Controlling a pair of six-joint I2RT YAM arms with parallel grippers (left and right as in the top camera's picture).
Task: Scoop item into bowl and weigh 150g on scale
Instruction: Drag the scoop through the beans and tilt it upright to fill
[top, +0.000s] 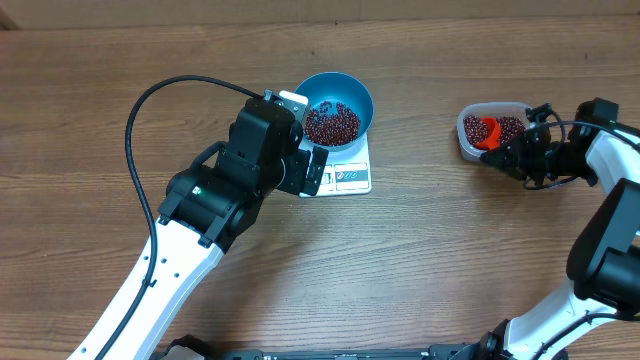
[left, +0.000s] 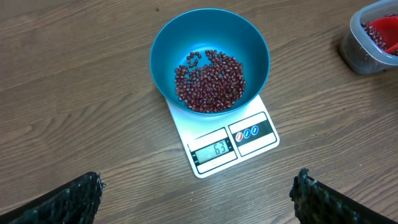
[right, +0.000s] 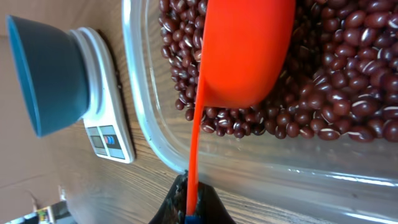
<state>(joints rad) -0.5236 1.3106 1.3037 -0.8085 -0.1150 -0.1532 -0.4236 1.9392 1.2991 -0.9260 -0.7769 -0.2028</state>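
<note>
The blue bowl (left: 186, 31) stands on the white scale (left: 186, 121), and a maroon heap of beans (left: 210, 81) covers its bottom. The scale's display reads 63. My left gripper (left: 198, 184) hovers open high above the scale's left edge, nothing between its fingers. At the right, my right gripper (right: 191, 200) is shut on the thin handle of an orange scoop (right: 245, 50). The scoop's head rests among more beans (right: 336, 93) inside a clear tub (top: 466, 141); its underside faces the wrist camera.
A black cable (top: 150, 110) loops from the left arm over the table's left half. The tub sits near the right edge, about a bowl's width right of the scale (top: 355, 178). Bare wood lies between them.
</note>
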